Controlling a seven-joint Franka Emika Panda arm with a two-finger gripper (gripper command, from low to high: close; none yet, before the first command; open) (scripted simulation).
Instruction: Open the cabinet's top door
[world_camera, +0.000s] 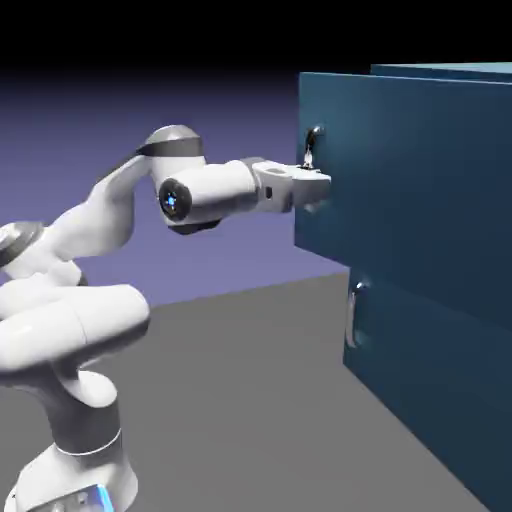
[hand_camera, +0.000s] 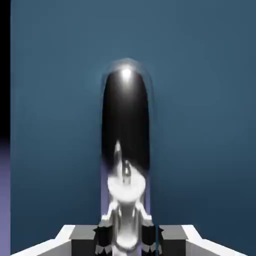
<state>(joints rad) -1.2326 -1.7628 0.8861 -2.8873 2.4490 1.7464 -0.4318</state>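
The cabinet (world_camera: 430, 270) fills the exterior view's right, its 2 front panels split by a pale line. The top door (world_camera: 400, 170) stands swung out a little, its near edge proud of the lower panel (world_camera: 430, 370), which has its own handle (world_camera: 354, 315). Bare grey table (world_camera: 260, 400) lies open below my arm (world_camera: 120, 220). My gripper (world_camera: 318, 185) sits at the door's near edge, pinched on the lower end of the top handle (hand_camera: 126, 125); in the hand view that shiny bar runs straight up from between my fingers (hand_camera: 102, 235).
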